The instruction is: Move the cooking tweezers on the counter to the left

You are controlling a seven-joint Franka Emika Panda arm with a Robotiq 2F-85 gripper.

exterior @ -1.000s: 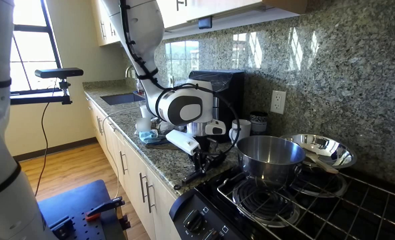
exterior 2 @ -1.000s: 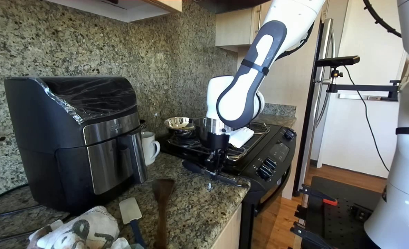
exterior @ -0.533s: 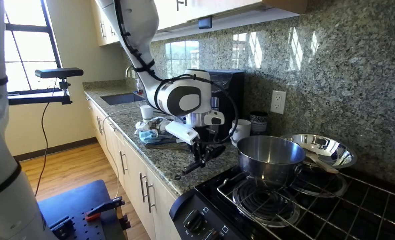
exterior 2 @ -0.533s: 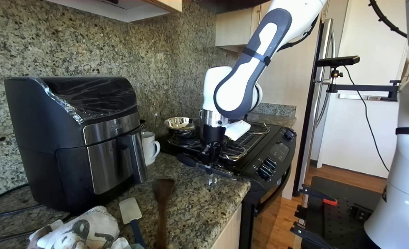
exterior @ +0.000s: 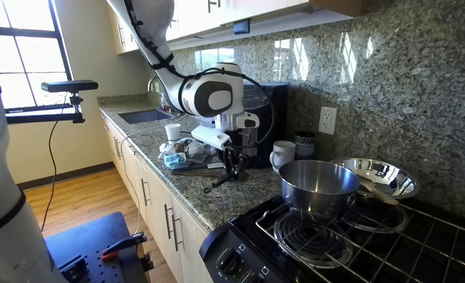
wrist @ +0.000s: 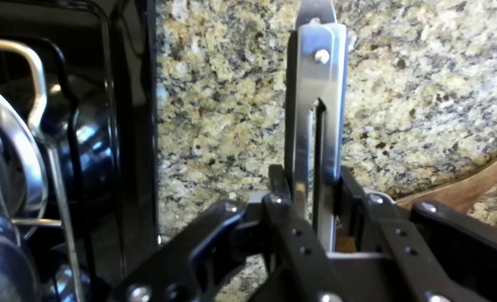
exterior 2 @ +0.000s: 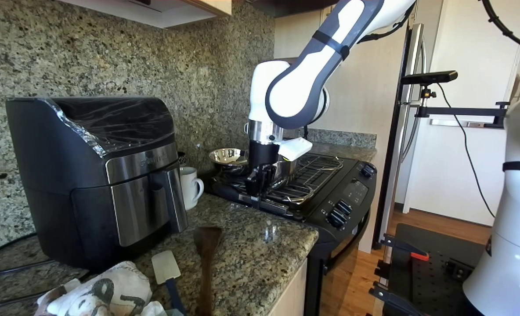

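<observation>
The cooking tweezers (wrist: 320, 79) show in the wrist view as a slim steel tool with a long slot and a rivet. In an exterior view the tweezers (exterior: 221, 181) are dark and end in a small ring toward the counter's front edge. My gripper (wrist: 312, 172) is shut on them, a fingertip on each side. In both exterior views the gripper (exterior: 232, 173) (exterior 2: 256, 199) holds the tweezers (exterior 2: 276, 207) level above the granite counter (exterior: 252, 196) (exterior 2: 251, 250), beside the stove. Their other end is partly hidden by the gripper in the exterior views.
The black stove (exterior: 232, 232) carries a steel pot (exterior: 315, 184) and a shiny bowl (exterior: 405, 177). A white mug (exterior 2: 191, 188) and a black air fryer (exterior 2: 88, 175) stand against the wall. A wooden spatula (exterior 2: 206, 259), a white spatula (exterior 2: 165, 267) and a cloth (exterior 2: 110, 285) lie on the counter.
My gripper has risen from near the counter, carrying the tweezers up with it. The arm has also swung up. The other things have stayed where they were.
</observation>
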